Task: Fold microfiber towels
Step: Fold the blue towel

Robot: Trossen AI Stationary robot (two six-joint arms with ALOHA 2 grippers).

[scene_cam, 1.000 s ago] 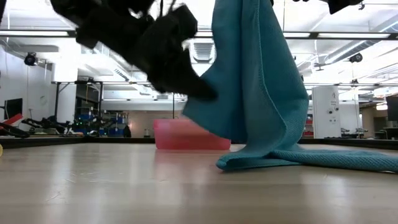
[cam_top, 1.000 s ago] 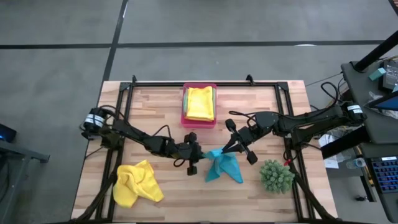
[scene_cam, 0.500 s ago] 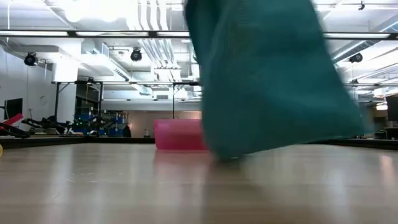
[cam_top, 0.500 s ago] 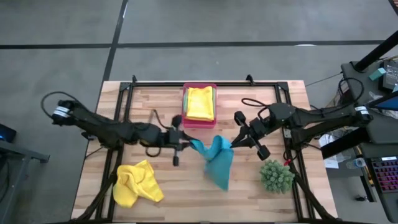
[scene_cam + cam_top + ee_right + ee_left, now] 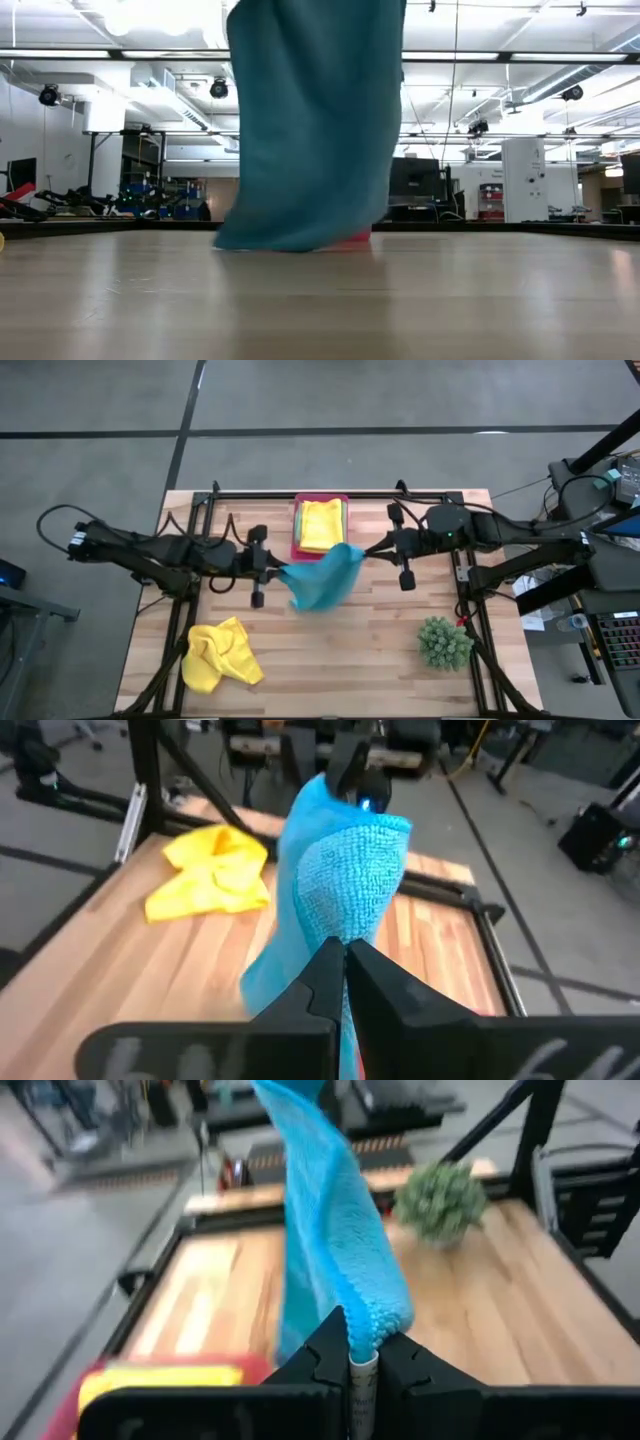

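Observation:
A turquoise blue towel [image 5: 320, 578] hangs in the air between my two grippers, in front of the pink tray. My left gripper [image 5: 279, 568] is shut on its left end and my right gripper [image 5: 369, 550] is shut on its right end. In the low view the towel [image 5: 312, 120] hangs as a wide sheet with its lower edge [image 5: 290, 243] close above the table. A crumpled yellow towel [image 5: 220, 655] lies on the table at the near left. A folded yellow towel [image 5: 321, 525] lies in the pink tray [image 5: 320, 498]. My left gripper pinches a bunched end of the towel [image 5: 372, 1320] between its two shut fingers, coming level from the table's left. The cloth runs away from the fingers toward the other gripper. My right gripper pinches the towel's other end [image 5: 340, 915] between its two shut fingers, coming level from the table's right. The cloth rises in a fold past the fingertips and hangs down beside them.
A spiky green plant [image 5: 445, 643] stands at the near right. The pink tray stands at the far middle, just behind the hanging towel. Black frame rails [image 5: 205, 510] run along the table's left, right and far sides. Bare wood [image 5: 340, 660] lies in the near middle.
Both grippers have risen and gone toward the table's far edge, the left one also toward the left edge, so they stand farther apart. The turquoise towel, whose lower part lay on the table, has been lifted clear and spread out between them.

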